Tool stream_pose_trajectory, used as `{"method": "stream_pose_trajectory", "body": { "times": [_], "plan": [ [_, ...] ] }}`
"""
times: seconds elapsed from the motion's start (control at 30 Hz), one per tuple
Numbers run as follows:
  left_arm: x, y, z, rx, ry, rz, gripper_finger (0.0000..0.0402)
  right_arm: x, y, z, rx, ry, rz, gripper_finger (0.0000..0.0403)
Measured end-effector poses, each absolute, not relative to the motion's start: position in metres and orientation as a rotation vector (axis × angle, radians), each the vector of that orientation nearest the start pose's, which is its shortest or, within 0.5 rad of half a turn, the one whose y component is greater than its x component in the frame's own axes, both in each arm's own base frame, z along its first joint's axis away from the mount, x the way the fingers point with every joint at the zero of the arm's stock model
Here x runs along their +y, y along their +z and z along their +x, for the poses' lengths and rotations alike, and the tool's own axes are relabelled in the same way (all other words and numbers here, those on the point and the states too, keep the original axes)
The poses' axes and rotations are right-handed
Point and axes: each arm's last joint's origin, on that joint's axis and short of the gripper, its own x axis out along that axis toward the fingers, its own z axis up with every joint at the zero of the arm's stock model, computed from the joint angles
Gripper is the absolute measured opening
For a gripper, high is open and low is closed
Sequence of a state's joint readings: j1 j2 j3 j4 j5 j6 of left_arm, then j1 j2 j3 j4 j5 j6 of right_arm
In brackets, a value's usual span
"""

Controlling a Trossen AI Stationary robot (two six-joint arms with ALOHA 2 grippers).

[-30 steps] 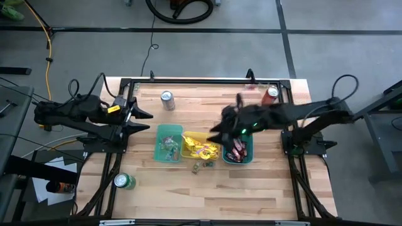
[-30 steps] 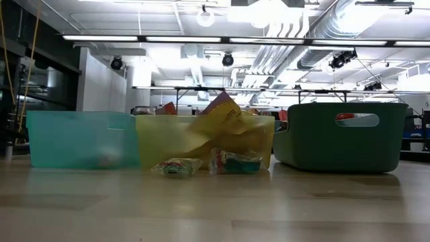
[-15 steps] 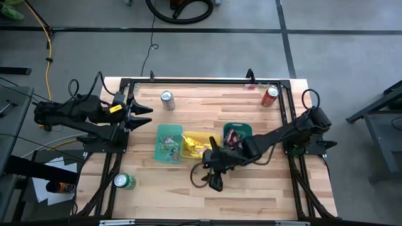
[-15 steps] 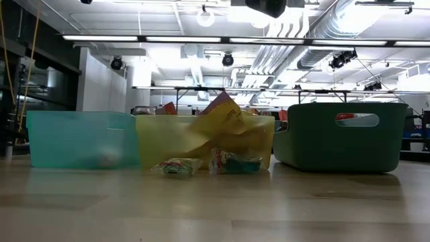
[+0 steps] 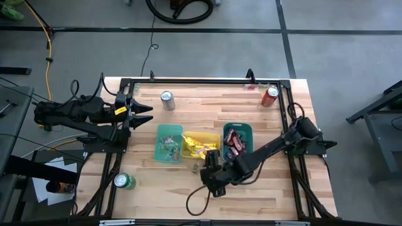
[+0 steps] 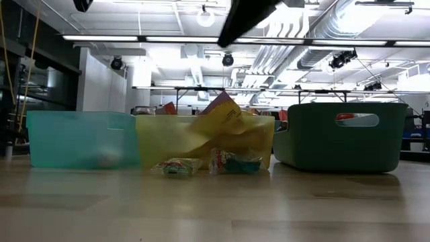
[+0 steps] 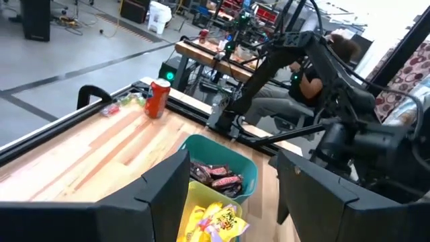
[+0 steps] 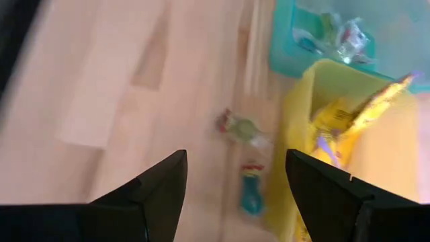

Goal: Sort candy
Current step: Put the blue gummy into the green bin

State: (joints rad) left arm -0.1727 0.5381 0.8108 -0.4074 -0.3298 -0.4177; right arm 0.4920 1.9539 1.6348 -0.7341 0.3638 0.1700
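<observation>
From where I sit, the right gripper point(image 5: 209, 164) hangs with its fingers spread and empty above the two loose candy pieces point(image 8: 248, 161) lying on the table just in front of the yellow bin point(image 5: 190, 154). The left gripper point(image 5: 146, 113) waits, also spread, well away from that bin. My worry is a descent so near the bin wall: a finger could clip the rim, or nudge one sweet aside while closing on the other.

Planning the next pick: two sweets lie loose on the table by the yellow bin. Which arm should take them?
Right, probably. The right gripper hangs open near the two loose sweets in front of the yellow bin. The left gripper waits at the table's left edge.
</observation>
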Motion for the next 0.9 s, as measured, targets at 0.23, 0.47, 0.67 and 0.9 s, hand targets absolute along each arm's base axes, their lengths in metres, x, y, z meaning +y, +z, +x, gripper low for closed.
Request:
{"method": "stream_pose_trajectory", "body": {
  "times": [0.23,0.47,0.67,0.9],
  "plan": [
    [-0.009,0.348,0.107,0.114,0.197,-0.378,0.0211,0.199,0.216,0.376,1.021,0.024,-0.402,0.0248],
    [-0.008,0.345,0.106,0.138,0.215,-0.388,0.0211,0.204,0.178,0.384,1.078,-0.012,-0.462,0.0248],
    [-0.008,0.344,0.106,0.152,0.218,-0.390,0.0211,0.197,0.145,0.393,1.129,-0.099,-0.498,0.0248],
    [-0.008,0.344,0.106,0.152,0.219,-0.390,0.0211,0.190,0.134,0.396,1.154,-0.175,-0.439,0.0240]
  ]
}}
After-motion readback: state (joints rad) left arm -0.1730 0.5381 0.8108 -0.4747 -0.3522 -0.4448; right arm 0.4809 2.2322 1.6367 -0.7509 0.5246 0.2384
